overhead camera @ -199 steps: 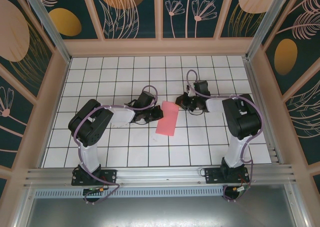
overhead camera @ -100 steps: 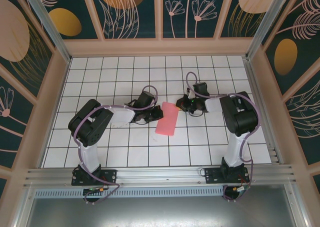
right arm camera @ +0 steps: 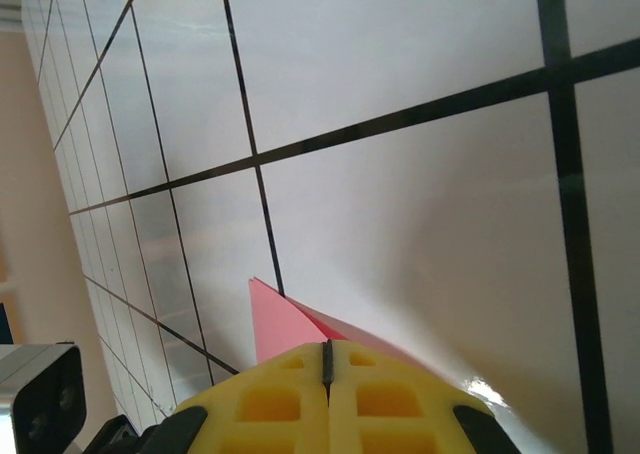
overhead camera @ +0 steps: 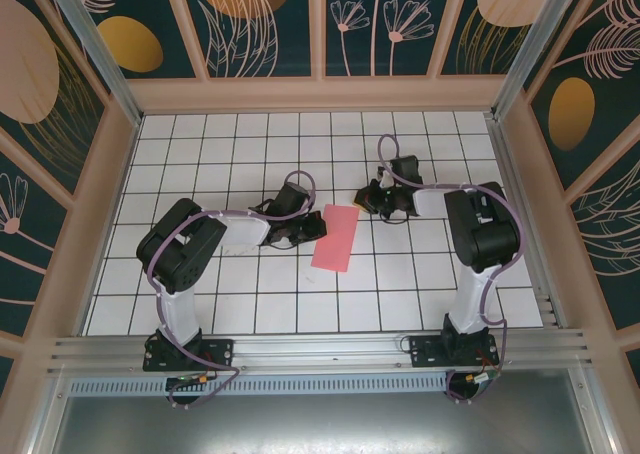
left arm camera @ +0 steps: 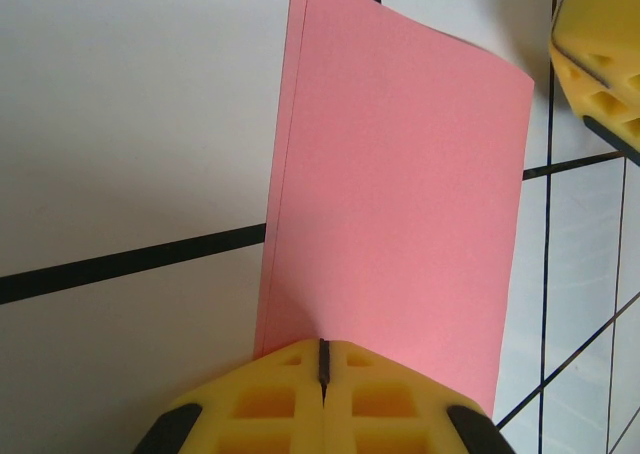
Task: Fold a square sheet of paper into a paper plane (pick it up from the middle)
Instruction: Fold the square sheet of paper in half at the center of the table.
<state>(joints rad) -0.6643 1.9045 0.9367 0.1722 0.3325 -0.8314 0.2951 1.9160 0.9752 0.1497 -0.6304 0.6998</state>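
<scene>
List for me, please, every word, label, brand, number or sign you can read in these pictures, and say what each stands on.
None: there is no readable text in these pictures.
The pink paper is plain and unmarked.
The table bears only black grid lines.
The wall panels carry painted leaves and flowers, no letters.
</scene>
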